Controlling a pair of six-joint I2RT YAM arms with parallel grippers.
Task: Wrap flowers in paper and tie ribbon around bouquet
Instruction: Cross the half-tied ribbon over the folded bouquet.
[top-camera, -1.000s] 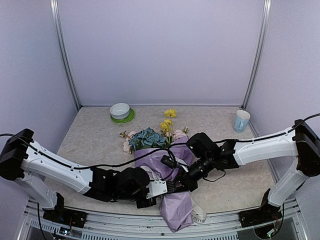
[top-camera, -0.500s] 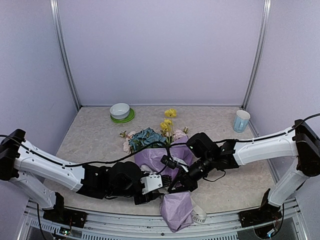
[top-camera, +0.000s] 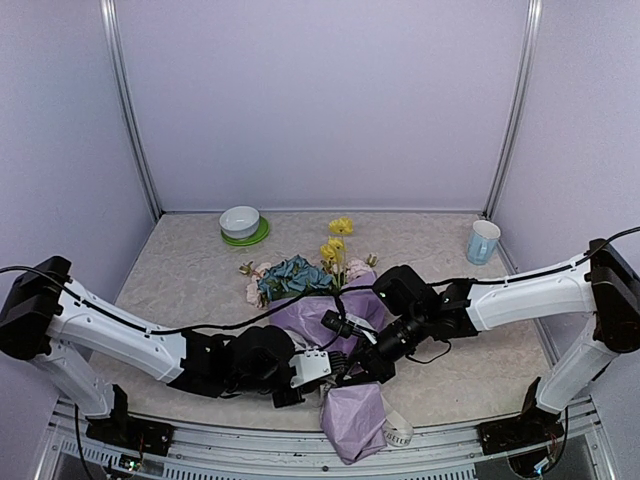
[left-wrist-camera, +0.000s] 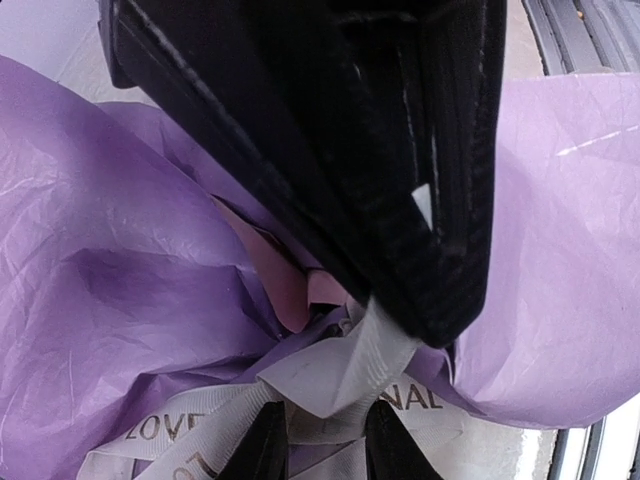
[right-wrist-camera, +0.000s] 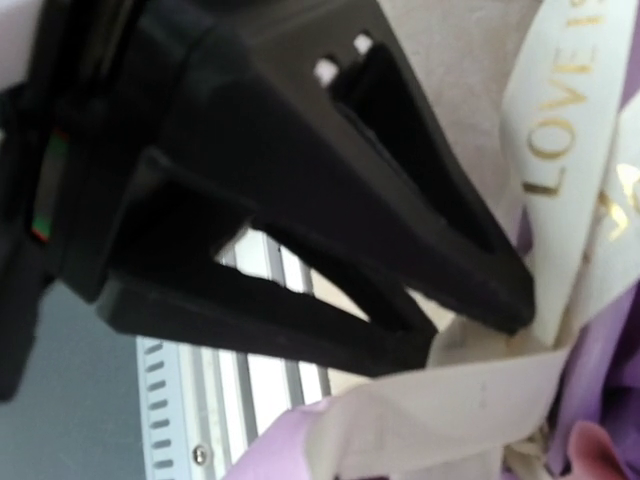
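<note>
The bouquet lies mid-table with the flowers' blue head (top-camera: 293, 275) and yellow blooms (top-camera: 335, 246) at its far end. The lilac paper (top-camera: 352, 418) is pinched to a waist between my two grippers. My right gripper (right-wrist-camera: 470, 335) is shut on the cream ribbon (right-wrist-camera: 570, 200), a band running out from its tips. In the left wrist view that black gripper fills the top and pulls the ribbon (left-wrist-camera: 370, 350) taut. My left gripper (left-wrist-camera: 325, 450) is open, its dark fingertips (left-wrist-camera: 262, 448) either side of a ribbon strand at the knot. A loose ribbon tail (top-camera: 398, 433) lies by the front edge.
A white bowl on a green plate (top-camera: 241, 222) stands at the back left and a pale blue cup (top-camera: 483, 240) at the back right. The metal front rail (top-camera: 250, 450) runs just below the bouquet's tail. Both arms cross low over the near table.
My left gripper has opened from shut, drawn back to the left, then returned to the knot with its jaws narrower. The paper's waist looks unchanged. The right arm has held still.
</note>
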